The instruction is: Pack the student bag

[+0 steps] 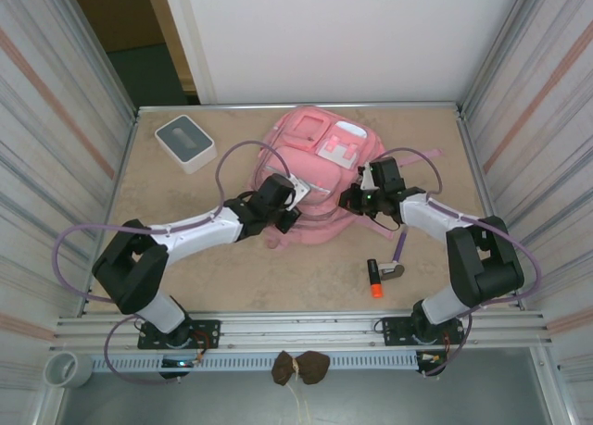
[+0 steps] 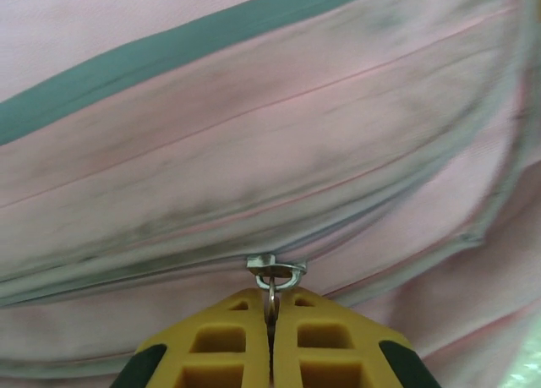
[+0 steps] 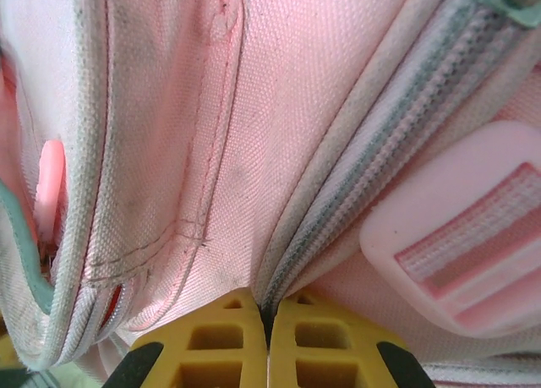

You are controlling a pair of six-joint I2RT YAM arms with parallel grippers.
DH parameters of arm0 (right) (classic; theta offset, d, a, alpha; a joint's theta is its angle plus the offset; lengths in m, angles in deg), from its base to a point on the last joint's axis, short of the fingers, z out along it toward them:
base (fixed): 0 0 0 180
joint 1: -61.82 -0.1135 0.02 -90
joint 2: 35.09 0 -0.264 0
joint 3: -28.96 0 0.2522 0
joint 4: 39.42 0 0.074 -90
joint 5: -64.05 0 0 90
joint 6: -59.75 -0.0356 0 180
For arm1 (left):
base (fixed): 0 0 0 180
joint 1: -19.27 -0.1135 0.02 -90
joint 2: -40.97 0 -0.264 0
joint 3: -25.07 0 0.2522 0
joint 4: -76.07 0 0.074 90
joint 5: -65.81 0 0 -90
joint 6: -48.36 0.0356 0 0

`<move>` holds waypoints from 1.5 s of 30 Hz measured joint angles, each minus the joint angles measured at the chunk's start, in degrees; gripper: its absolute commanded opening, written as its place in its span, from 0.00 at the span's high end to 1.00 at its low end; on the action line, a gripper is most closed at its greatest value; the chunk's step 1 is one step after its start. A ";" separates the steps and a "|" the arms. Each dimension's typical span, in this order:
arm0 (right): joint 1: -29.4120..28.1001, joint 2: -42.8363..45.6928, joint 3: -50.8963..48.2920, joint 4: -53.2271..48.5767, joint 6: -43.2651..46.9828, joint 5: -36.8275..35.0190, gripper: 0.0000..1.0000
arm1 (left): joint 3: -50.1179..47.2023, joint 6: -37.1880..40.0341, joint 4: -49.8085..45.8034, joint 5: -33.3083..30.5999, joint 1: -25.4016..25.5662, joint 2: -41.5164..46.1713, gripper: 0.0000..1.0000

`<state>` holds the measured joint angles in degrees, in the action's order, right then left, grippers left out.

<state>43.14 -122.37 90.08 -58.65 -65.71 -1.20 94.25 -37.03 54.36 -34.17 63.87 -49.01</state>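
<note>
I have the bag (image 1: 320, 166) lying at the table's (image 1: 232, 277) far edge, about mid-width. The box (image 1: 185, 143) sits in the far left corner, apart from it. My left gripper (image 1: 293, 196) is at the bag's near left side with the zip pull (image 2: 272, 276) between its fingers. The right gripper (image 1: 349, 200) is against the bag's near right side. A marker (image 1: 373, 279) lies between the bag and the right arm's base.

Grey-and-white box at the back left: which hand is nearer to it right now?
Left. The left hand is shut on the student bag's zip pull, right of the box and nearer the arms; the right hand is against the bag farther right.
</note>
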 measured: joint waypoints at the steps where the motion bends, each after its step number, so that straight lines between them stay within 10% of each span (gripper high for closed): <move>1: 0.39 0.02 0.15 -0.57 1.07 0.11 1.00 | 0.00 0.15 -0.48 -0.70 -0.61 0.00 1.00; 17: 5.22 -9.27 17.53 -19.10 16.68 4.13 1.00 | -3.69 -0.15 -2.34 -0.57 0.57 4.07 1.00; 25: 6.23 -14.08 25.70 -20.65 15.52 1.29 0.60 | -1.25 -2.58 -2.51 2.05 3.93 2.54 1.00; 34: 4.13 6.32 2.54 -13.20 7.78 0.20 0.27 | 0.74 -3.89 -2.40 4.66 4.83 0.90 1.00; 38: -1.86 6.88 -2.43 -9.51 4.33 -0.20 0.36 | 0.74 -4.02 -2.38 4.90 4.83 0.66 1.00; 45: -1.55 4.76 -2.49 -7.04 2.80 -3.72 0.94 | 0.59 -3.89 -2.51 2.99 4.98 0.85 1.00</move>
<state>41.59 -117.61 87.58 -65.69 -62.91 -4.91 94.84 -40.93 51.85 -31.18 68.85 -48.15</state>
